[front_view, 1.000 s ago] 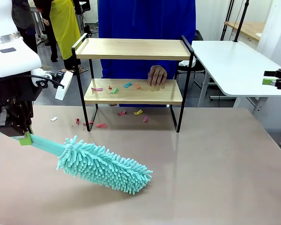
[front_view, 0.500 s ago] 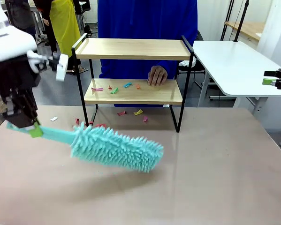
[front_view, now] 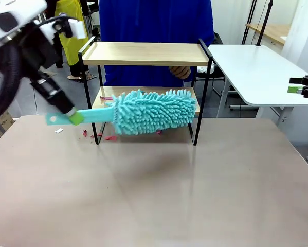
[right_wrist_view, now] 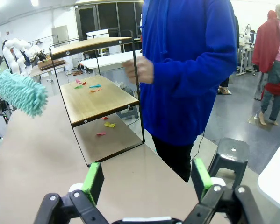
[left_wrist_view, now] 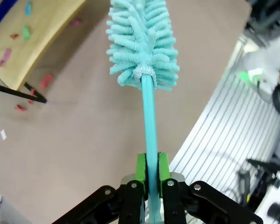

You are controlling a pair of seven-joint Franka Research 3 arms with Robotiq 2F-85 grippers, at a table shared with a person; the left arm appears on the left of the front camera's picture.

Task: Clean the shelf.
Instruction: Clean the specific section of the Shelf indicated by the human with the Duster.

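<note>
Shelf point(front_view: 146, 53) stands upright at the far side of the brown table point(front_view: 195, 195), four black legs down, two light boards level. Person in a blue top stands just behind the shelf; one hand point(front_view: 180, 72) is raised behind it, just under the top board.

Left gripper point(front_view: 71, 117) sits off the shelf's left end, at about lower-board height. Green pads are pressed onto the flat teal handle of a duster point(front_view: 154, 110). In the left wrist view the handle runs straight out between the two pads. The handle lies nearly level and points toward the shelf.

The fluffy teal head hangs on the robot's side of the shelf, level with the lower board and covering most of it in the front view. In the right wrist view there is a gap between head and shelf frame. Head is clear of the table.

Small coloured paper scraps point(right_wrist_view: 94, 86) lie on the lower board. More scraps, pink and yellow, lie on the table under the shelf and by its front left leg.

Right gripper point(front_view: 297, 86) is well off to the shelf's right, in front of a white side table point(front_view: 246, 67). Its pads are spread wide with nothing between them.
</note>
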